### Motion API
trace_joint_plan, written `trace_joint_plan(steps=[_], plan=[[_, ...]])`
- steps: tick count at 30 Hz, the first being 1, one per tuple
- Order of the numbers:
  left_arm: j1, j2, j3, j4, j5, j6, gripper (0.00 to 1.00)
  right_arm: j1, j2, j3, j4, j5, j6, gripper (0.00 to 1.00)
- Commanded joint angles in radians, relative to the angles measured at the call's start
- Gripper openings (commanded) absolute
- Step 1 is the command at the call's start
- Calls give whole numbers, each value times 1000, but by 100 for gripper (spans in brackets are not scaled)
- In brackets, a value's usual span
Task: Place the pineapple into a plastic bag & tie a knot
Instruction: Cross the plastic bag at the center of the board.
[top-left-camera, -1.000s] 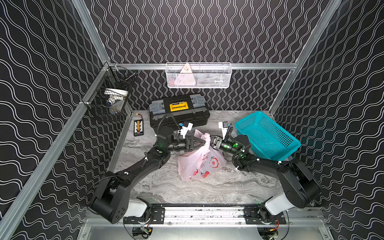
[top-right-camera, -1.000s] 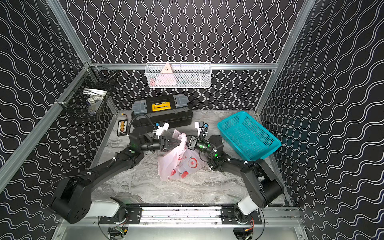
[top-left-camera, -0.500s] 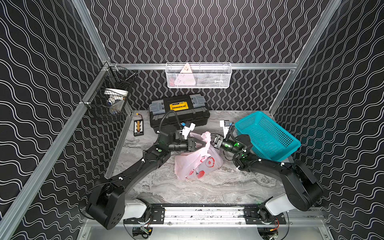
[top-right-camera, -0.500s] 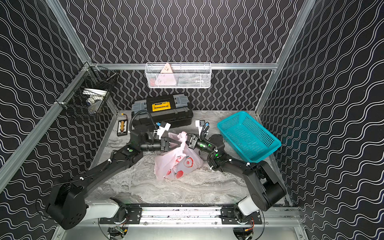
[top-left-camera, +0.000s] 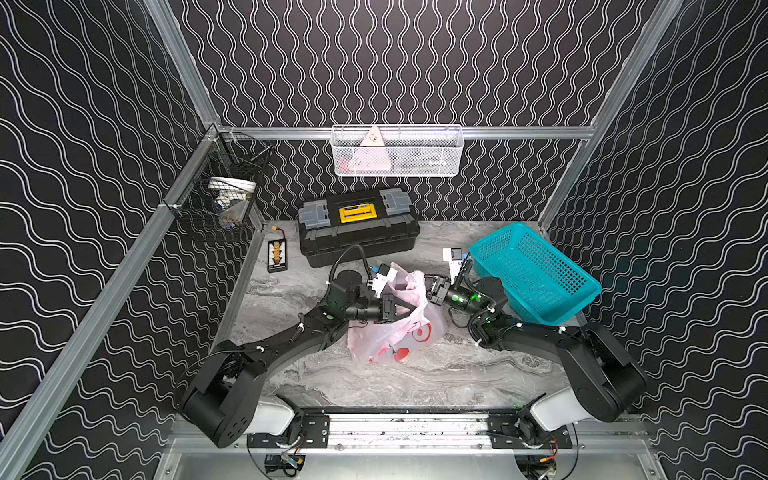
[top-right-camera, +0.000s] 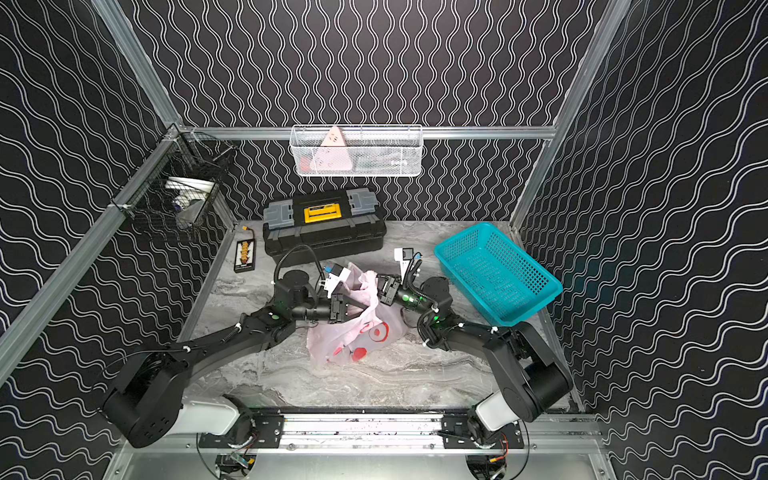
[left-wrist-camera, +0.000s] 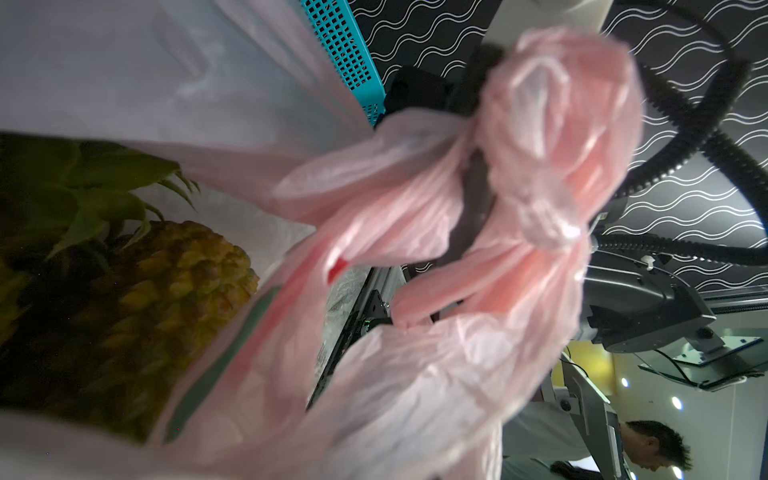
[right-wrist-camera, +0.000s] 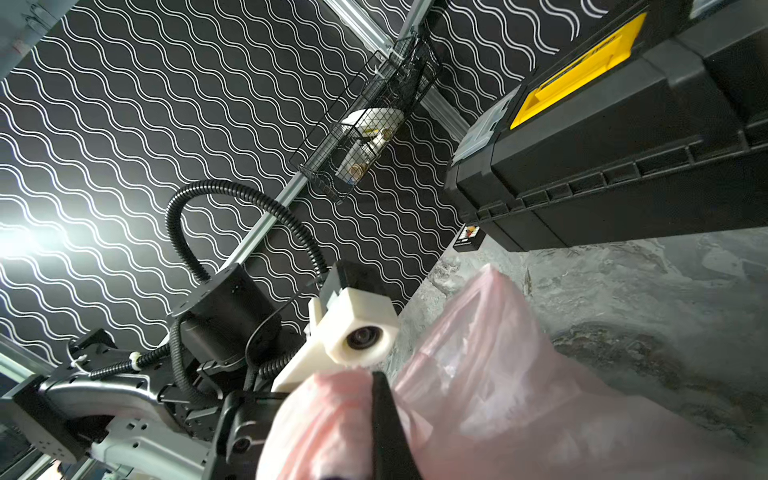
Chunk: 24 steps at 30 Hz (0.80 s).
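Observation:
The plastic bag (top-left-camera: 395, 336) (top-right-camera: 353, 336), pale pink with red apples, stands mid-table between my two arms. The pineapple (left-wrist-camera: 137, 291) lies inside it, seen through the mouth in the left wrist view. My left gripper (top-left-camera: 409, 308) (top-right-camera: 365, 307) is shut on the bag's upper film; in its own wrist view the bag (left-wrist-camera: 415, 395) covers its jaws. My right gripper (top-left-camera: 429, 286) (top-right-camera: 380, 286) is shut on the bunched handle strips (left-wrist-camera: 540, 166). One of its black fingers (right-wrist-camera: 386, 428) shows against the pink film. I cannot make out a knot in that bunch.
A teal perforated basket (top-left-camera: 536, 274) sits tilted at the right, close behind my right arm. A black toolbox (top-left-camera: 357, 228) stands at the back, with a small board (top-left-camera: 277, 254) to its left. Wire baskets hang on the left wall (top-left-camera: 224, 203) and back wall (top-left-camera: 397, 151).
My left gripper has closed on the bag's film and shifted a little toward the front. The bag has sagged slightly with it. The right gripper has stayed shut on the handles, nearly still.

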Motion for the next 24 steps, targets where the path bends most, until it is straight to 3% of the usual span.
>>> trace_joint_plan(steps=[1, 12, 24], plan=[[9, -32, 13, -19, -23, 52, 9, 1, 14, 6, 95, -48, 40, 0], [117, -109, -4, -48, 3, 46, 14, 3, 71, 48, 91, -141, 68, 0], [161, -102, 3, -43, 28, 44, 10, 8, -100, -22, -371, -69, -224, 0]])
